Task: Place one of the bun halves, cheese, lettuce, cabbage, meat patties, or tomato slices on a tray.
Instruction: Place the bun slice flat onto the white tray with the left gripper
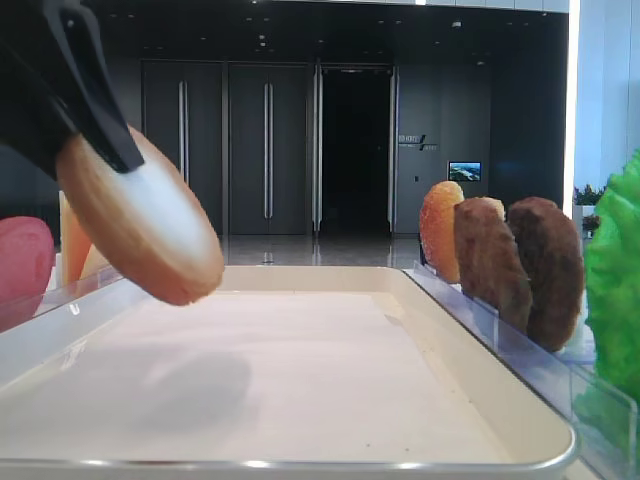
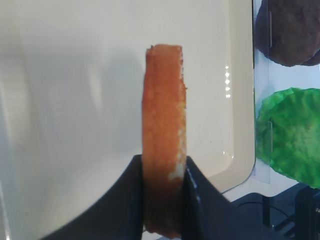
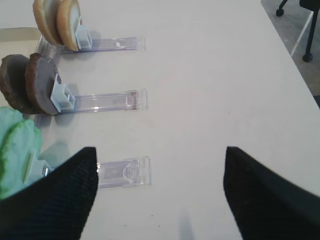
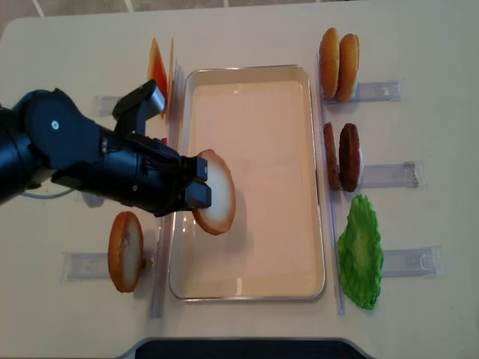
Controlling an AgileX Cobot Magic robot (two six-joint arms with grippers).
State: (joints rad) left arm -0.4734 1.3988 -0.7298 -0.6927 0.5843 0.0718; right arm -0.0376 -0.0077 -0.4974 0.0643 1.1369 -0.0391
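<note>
There are four bun halves in all. One bun half (image 4: 214, 192) is held by the left gripper (image 4: 196, 182), one more bun half (image 4: 126, 250) stands in a clear holder behind and to the side of that gripper, and a pair of bun halves (image 4: 338, 54) stands in a holder far across the tray (image 4: 247, 284), on the opposite side. Two meat patties (image 4: 341, 156) stand side by side beyond the tray from the left gripper, and next to them stand two green lettuce leaves (image 4: 361, 252). Two thin cheese slices (image 4: 159, 67) stand upright on the left gripper's own side of the tray. One pinkish-red tomato slice (image 1: 22, 262) is visible only in the low exterior view, behind the held bun.

The left gripper is closed tightly on the bun half – its two black fingers (image 2: 132, 200) press on both flat faces, and the bun hangs tilted over the tray, not touching the base.

The right gripper (image 3: 160, 195) hovers over the bare table with its jaws wide apart – nothing is between them. The meat patties and the pair of bun halves stand ahead of it and to its left.
</note>
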